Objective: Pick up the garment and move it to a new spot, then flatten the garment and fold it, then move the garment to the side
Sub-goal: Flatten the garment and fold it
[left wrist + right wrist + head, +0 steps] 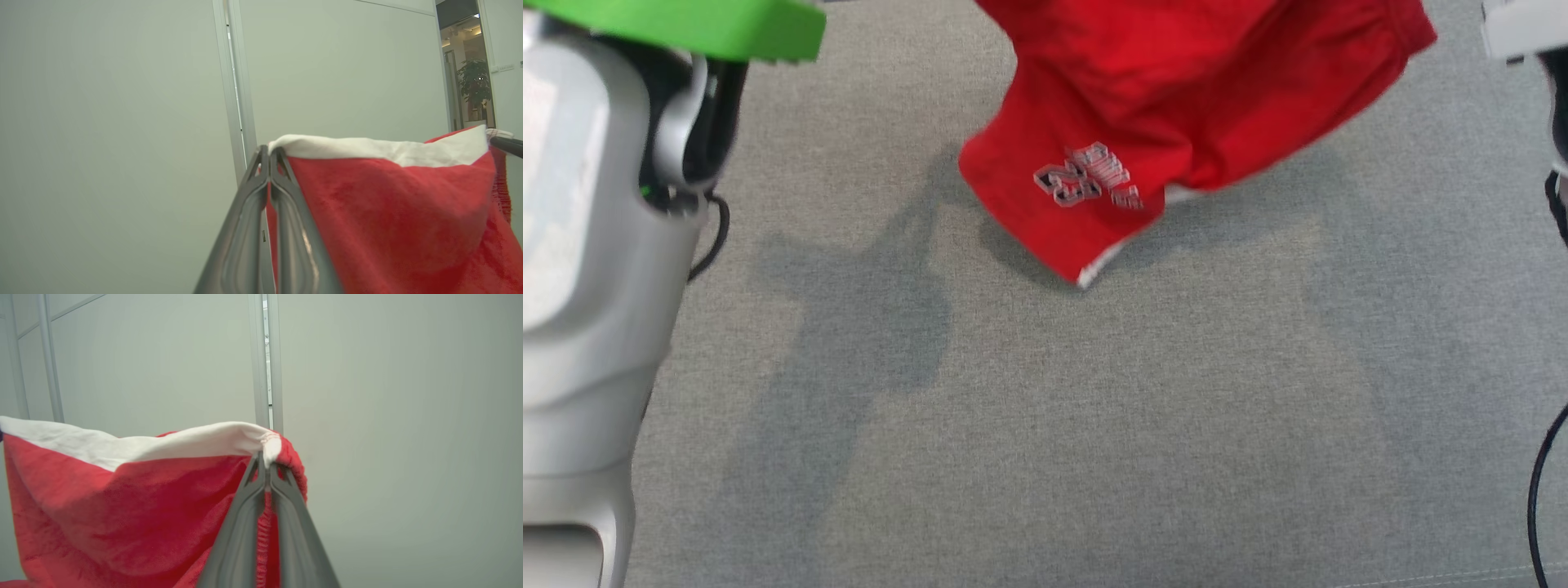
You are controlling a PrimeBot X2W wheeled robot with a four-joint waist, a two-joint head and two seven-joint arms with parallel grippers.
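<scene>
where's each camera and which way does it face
head view: on the head, looking down at grey fabric surface and hanging red garment; pale left forearm at left.
left wrist view: on left wrist, facing a pale wall; left gripper shut on the white hem.
right wrist view: on right wrist, facing that wall; right gripper shut on the hem.
both wrist views share hem and wall.

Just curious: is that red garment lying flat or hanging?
Hanging: left gripper and right gripper pinch the garment by its white hem, over the grey surface.
</scene>
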